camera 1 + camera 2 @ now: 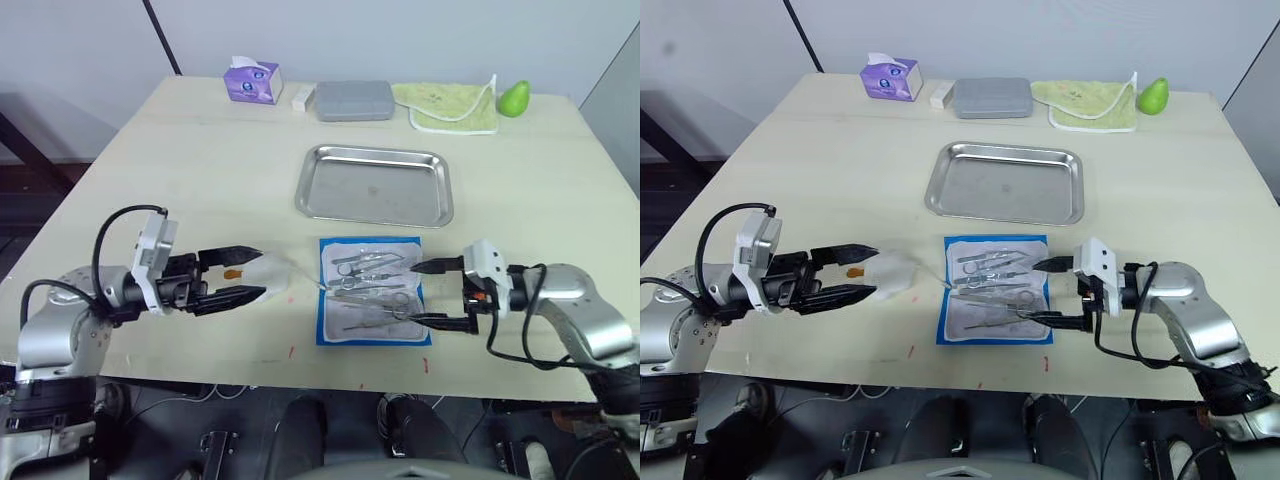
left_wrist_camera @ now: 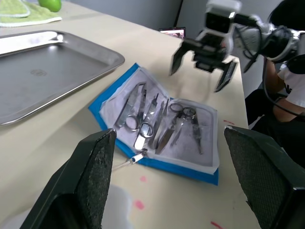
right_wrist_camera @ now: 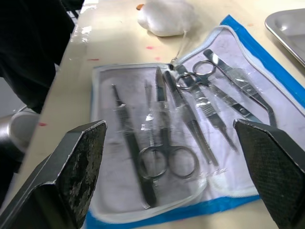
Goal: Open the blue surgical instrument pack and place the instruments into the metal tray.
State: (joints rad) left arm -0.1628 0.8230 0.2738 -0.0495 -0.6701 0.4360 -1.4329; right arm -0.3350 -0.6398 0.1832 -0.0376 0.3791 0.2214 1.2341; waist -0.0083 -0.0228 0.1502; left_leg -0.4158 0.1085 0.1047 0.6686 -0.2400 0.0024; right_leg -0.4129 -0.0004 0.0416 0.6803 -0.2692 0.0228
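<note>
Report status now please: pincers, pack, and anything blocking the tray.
Left pincer open beside the pack, right pincer open at its other edge. Blue surgical instrument pack lies unfolded, instruments still inside. Metal tray holds nothing; path unobstructed.

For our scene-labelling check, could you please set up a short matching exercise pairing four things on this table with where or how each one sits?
Things:
1. blue surgical instrument pack
2. metal tray
3. purple tissue box
4. instruments

Places or states:
A. at the far left of the table's back row
B. holding nothing, beyond the pack
C. lying inside the open pack
D. spread open between the two grippers

Pairs: 1-D, 2-B, 3-A, 4-C
</note>
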